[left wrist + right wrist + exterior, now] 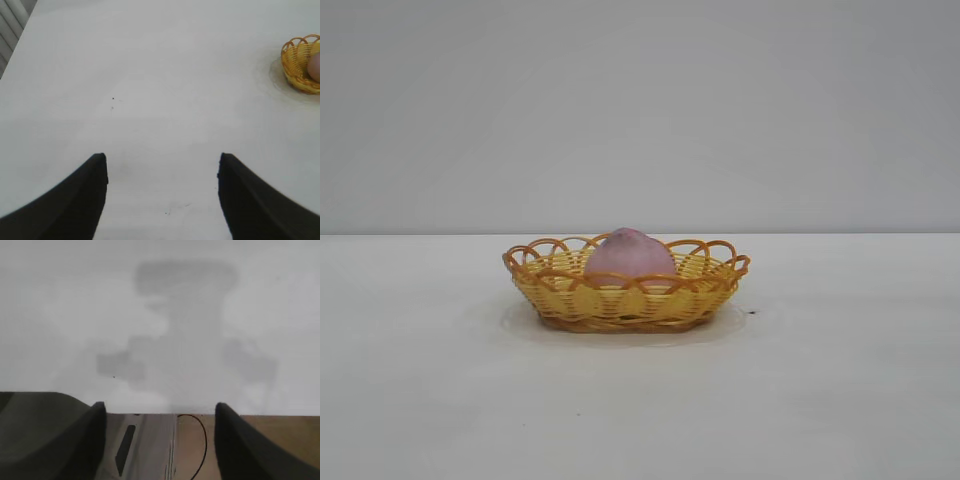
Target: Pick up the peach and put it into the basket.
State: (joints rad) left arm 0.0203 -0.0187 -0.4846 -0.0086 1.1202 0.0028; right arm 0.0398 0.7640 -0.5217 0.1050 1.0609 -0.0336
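Peach (pixel 629 256) sits inside the basket (pixel 620 300) at the centre of the exterior view, on the white tabletop (pixel 840 380) — by the look of it the task is done. Neither arm shows there. Left claw (pixel 162 192) hangs over bare tabletop with its fingers apart and empty, the basket at the right edge of its view. Right claw (pixel 160 440) is likewise spread wide, holding nothing, near the tabletop's edge. Little risk remains — a stray arm sweep could nudge the light basket. No brand, label or writing is visible anywhere.
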